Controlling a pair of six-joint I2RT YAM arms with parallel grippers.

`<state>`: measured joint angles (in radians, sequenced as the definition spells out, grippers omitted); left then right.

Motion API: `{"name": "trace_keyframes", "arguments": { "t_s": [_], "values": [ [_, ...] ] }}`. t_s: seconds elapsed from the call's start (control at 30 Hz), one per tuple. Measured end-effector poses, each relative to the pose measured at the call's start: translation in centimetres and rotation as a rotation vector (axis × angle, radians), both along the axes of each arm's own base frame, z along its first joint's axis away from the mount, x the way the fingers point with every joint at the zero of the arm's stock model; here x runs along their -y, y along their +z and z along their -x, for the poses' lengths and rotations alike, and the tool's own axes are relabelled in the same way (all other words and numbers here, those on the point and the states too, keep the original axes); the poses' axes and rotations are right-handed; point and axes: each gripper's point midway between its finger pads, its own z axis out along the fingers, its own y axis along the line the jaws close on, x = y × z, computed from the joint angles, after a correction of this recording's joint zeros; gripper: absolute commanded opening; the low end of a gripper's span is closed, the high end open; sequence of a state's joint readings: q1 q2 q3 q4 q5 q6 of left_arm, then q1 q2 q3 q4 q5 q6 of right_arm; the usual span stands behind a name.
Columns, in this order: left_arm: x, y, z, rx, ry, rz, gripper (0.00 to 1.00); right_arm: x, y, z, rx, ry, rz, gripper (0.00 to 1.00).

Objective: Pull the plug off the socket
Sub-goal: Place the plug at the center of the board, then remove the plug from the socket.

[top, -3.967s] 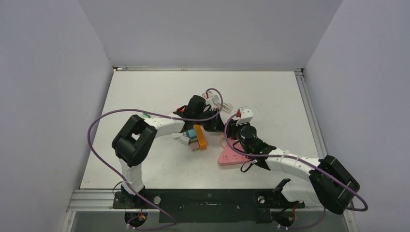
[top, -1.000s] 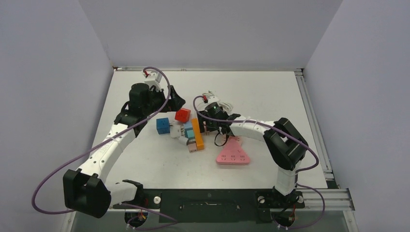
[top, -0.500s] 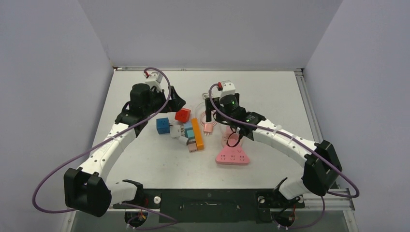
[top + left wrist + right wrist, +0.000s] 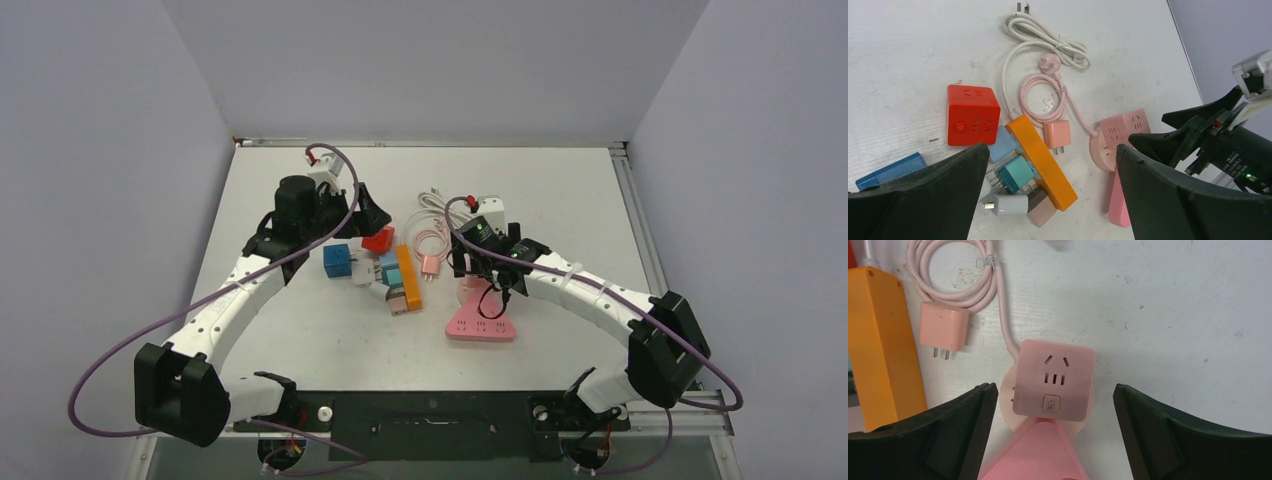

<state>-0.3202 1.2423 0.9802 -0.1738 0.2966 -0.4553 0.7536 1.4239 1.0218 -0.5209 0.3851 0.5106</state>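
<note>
The right jaws gape wide, straddling the pink cube socket. The pink plug lies unplugged on the tabletop at their ten o'clock, prongs toward six. The left jaws, equally wide, hover farther off.

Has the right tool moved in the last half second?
Yes: the right tool shifted right, away from the orange power strip, over the pink cube socket.

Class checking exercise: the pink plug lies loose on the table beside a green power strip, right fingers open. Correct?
No: the power strip is orange, not green, as the right wrist view shows. The pink plug does lie loose beside it, right fingers open.
</note>
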Motion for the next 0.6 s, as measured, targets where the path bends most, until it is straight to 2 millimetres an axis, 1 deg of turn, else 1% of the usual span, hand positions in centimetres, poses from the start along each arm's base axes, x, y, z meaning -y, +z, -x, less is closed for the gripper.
{"name": "trace_keyframes", "arguments": {
  "t_s": [0.1, 0.23, 0.33, 0.37, 0.5, 0.57, 0.6],
  "values": [
    [0.4, 0.0, 0.2, -0.003, -0.013, 0.004, 0.96, -0.1, -1.1, -0.1, -0.025, -0.003, 0.019, 0.90],
    [0.7, 0.0, 0.5, -0.004, -0.026, 0.007, 0.96, 0.0, -3.3, -0.1, -0.077, -0.010, 0.055, 0.90],
    [0.9, 0.0, 0.6, -0.004, -0.032, 0.008, 0.96, 0.4, -5.0, -0.1, -0.115, -0.028, 0.082, 0.97],
    [0.9, 0.0, 0.6, -0.004, -0.033, 0.008, 0.96, 0.4, -5.3, -0.1, -0.122, -0.033, 0.089, 0.96],
    [0.9, 0.0, 0.6, -0.004, -0.032, 0.008, 0.96, 0.9, -6.3, 0.0, -0.144, -0.053, 0.116, 0.82],
    [0.9, 0.0, 0.6, -0.004, -0.032, 0.008, 0.96, 0.8, -6.3, -0.1, -0.142, -0.059, 0.108, 0.68],
    [0.9, 0.0, 0.6, -0.005, -0.033, 0.008, 0.96, 0.7, -6.3, -0.2, -0.139, -0.062, 0.100, 0.59]
  ]
}}
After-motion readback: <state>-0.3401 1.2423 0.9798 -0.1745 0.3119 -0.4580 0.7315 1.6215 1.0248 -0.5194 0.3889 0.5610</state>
